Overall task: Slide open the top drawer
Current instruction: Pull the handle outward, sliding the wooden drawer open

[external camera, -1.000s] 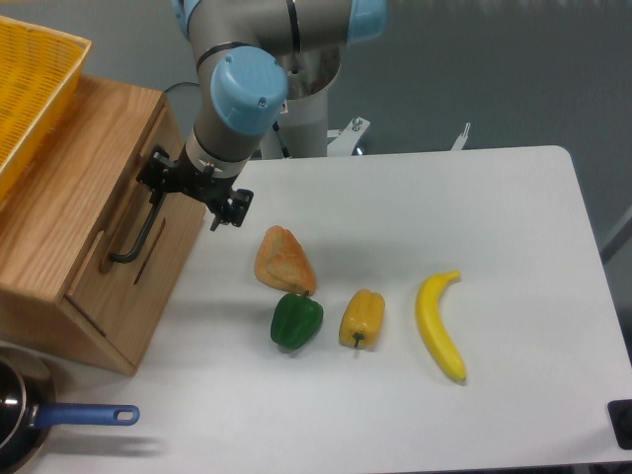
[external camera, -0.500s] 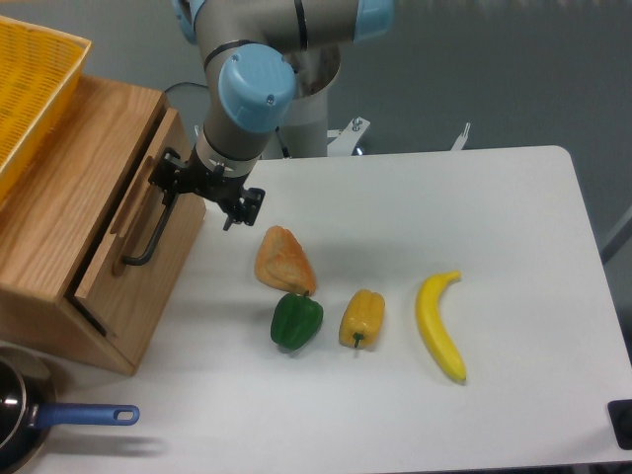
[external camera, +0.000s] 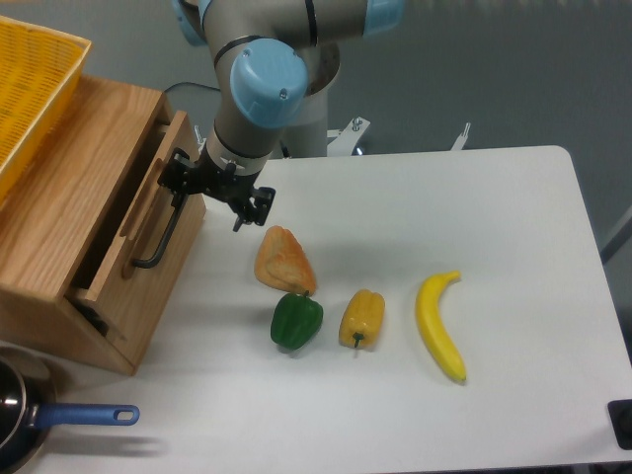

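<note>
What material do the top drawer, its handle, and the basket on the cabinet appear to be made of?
The top drawer: light wood, probably oak, matte, with visible grain. Its bar handle: thin, black, likely painted metal, though the look leaves this open. The basket: yellow, apparently plastic, with a fine moulded lattice.

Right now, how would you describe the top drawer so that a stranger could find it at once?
Look at the oak cabinet on the table's left, under the yellow basket. The top drawer is its upper front panel, pulled partly out. Only it carries a long black bar handle, with the gripper at the handle's upper end.
</note>
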Action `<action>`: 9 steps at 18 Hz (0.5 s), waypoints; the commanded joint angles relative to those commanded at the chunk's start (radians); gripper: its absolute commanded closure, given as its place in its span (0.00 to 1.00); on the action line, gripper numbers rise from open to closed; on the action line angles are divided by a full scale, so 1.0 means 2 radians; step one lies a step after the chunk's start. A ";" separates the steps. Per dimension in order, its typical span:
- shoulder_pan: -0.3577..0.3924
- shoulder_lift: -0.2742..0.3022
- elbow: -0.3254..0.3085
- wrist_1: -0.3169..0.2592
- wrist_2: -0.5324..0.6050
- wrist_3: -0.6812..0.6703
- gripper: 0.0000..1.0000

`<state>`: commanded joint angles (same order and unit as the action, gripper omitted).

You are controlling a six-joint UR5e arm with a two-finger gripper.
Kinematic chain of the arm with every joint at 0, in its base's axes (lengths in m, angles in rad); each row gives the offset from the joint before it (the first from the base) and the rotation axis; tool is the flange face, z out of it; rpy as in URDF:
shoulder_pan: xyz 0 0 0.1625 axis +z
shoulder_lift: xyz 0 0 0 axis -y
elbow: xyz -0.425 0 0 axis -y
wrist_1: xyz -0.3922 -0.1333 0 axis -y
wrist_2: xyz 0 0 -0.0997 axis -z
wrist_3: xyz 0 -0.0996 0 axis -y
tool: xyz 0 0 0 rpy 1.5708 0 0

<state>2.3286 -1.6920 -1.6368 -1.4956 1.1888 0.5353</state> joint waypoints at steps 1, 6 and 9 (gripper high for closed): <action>0.001 0.000 0.000 0.000 0.000 0.000 0.00; 0.000 -0.006 0.002 0.001 0.016 0.001 0.00; 0.000 -0.011 0.005 0.001 0.021 0.002 0.00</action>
<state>2.3286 -1.7134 -1.6276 -1.4941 1.2317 0.5384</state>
